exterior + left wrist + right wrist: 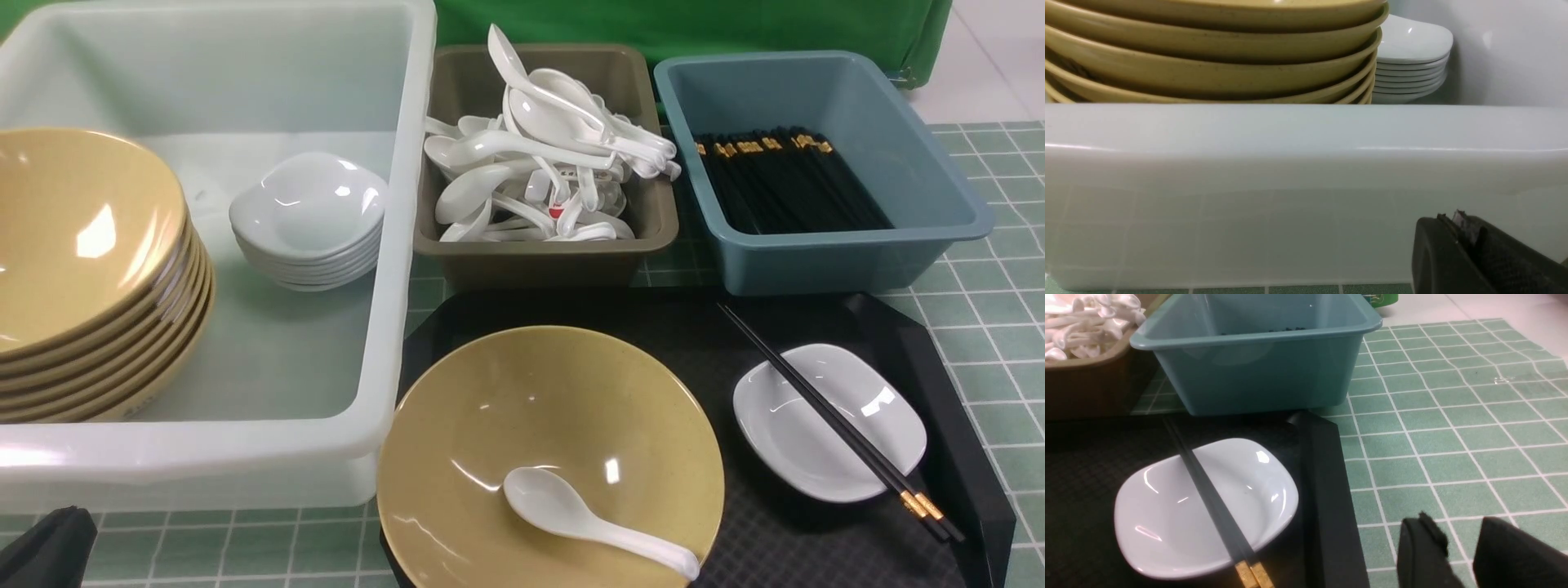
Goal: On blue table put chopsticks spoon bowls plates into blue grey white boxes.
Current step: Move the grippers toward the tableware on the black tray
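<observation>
Boxes [539,253] bordering the black tray [669,327] are holding sorted ware; bowl [490,384], spoon [563,510], plate [784,441] and chopsticks [826,408] are waiting on it, left end effector [1457,232] sitting closed, right end effector [1457,535] standing parted, empty.

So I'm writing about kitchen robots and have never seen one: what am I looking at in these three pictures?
It is a two-armed robot sorting dishes. The wide picture looks forward from between its arms; the other two come from cameras on its wrists. On the table stand a white tub holding tan bowls and white plates, a grey bin of spoons and a blue bin of chopsticks. On the black tray lie one bowl with a spoon in it and a plate with a chopstick pair across it. The left hand is shut beside the tub, the right hand open over the table by the tray; neither holds anything.
</observation>
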